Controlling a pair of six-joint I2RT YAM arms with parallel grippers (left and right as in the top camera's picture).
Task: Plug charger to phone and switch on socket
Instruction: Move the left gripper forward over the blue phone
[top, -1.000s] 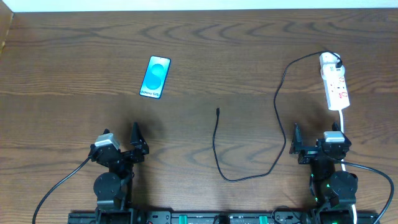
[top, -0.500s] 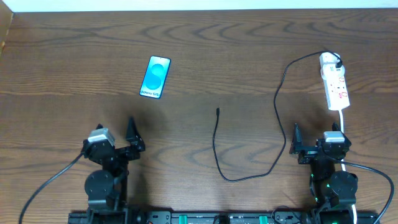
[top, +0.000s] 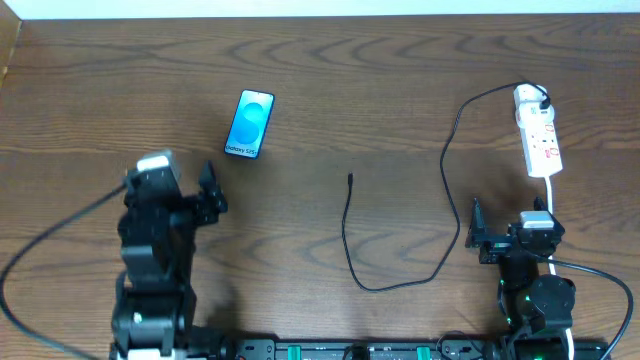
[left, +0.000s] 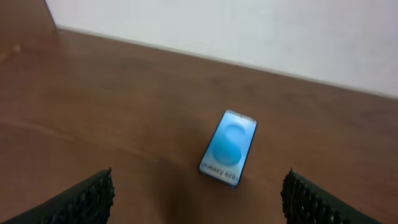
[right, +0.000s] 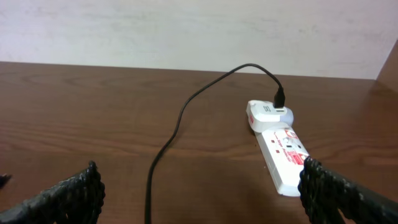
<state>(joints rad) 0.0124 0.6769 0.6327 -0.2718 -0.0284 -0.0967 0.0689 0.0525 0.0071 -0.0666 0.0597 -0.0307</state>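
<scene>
The phone (top: 250, 124) lies flat at the back left, blue screen up; it also shows in the left wrist view (left: 228, 148). The black charger cable (top: 400, 280) loops across the middle; its plug tip (top: 351, 178) lies free on the table. Its other end is plugged into the white socket strip (top: 540, 135) at the back right, which shows in the right wrist view (right: 283, 149) with the cable (right: 180, 118). My left gripper (top: 205, 190) is open and empty, just short of the phone. My right gripper (top: 478, 232) is open and empty, near the front right.
The socket's white cord (top: 552, 200) runs down toward the right arm base. The pale wall (left: 249, 31) edges the table's far side. Bare brown wood (top: 400, 90) lies between phone and socket.
My left arm has risen and reached forward toward the phone. The right arm, cable, phone and socket have not moved.
</scene>
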